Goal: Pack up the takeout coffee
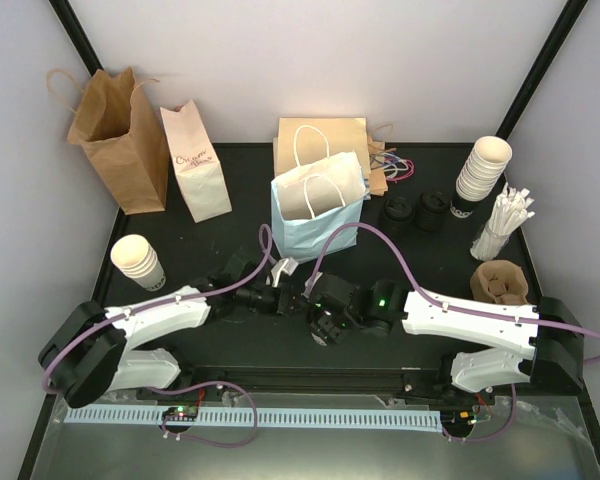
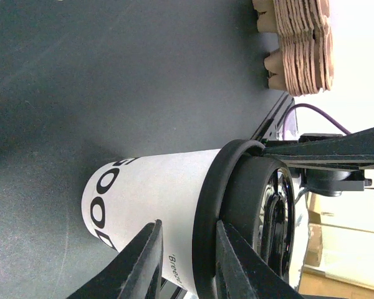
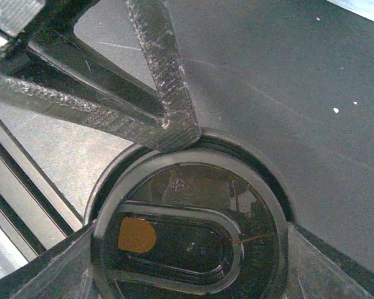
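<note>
The takeout coffee [image 2: 149,187], a cream-white paper cup with dark print near its base, wears a black lid [image 2: 249,205]. It stands on the dark table near the front centre and is hidden under the arms in the top view. My left gripper [image 2: 188,225] is shut across the lid's rim, one finger on the paper wall and one on the lid's side. From above, the lid [image 3: 193,230] fills the right wrist view. My right gripper [image 3: 190,249] is open around it, a finger at each side. The two grippers [image 1: 280,292] [image 1: 322,322] meet there.
A light blue bag [image 1: 315,215] stands open just behind the grippers. Brown bag [image 1: 120,130] and white bag [image 1: 195,165] stand at the back left. Bare cup stacks [image 1: 138,262] [image 1: 480,175], loose lids [image 1: 415,212], straws [image 1: 502,225] and cardboard carriers [image 1: 500,282] flank the sides.
</note>
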